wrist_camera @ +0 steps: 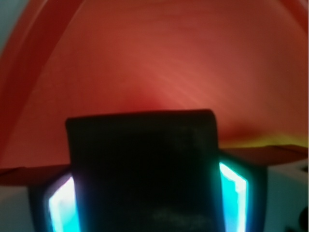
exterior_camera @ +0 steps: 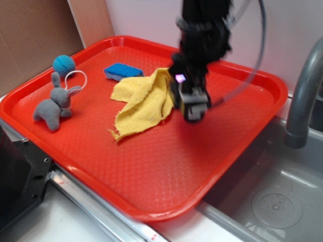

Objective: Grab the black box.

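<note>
Our tool (exterior_camera: 194, 108) is clamped on the black box (wrist_camera: 145, 169), held beside the yellow cloth (exterior_camera: 141, 103) near the red tray's (exterior_camera: 151, 171) middle. We judge the smooth block could slip if the arm swings quickly.

Black box (wrist_camera: 142, 164) bottom cut off

The black box (wrist_camera: 142, 169) fills the lower centre, clamped between my glowing fingers (wrist_camera: 63, 205) at both sides; red tray (wrist_camera: 169, 63) blurs above.
</note>
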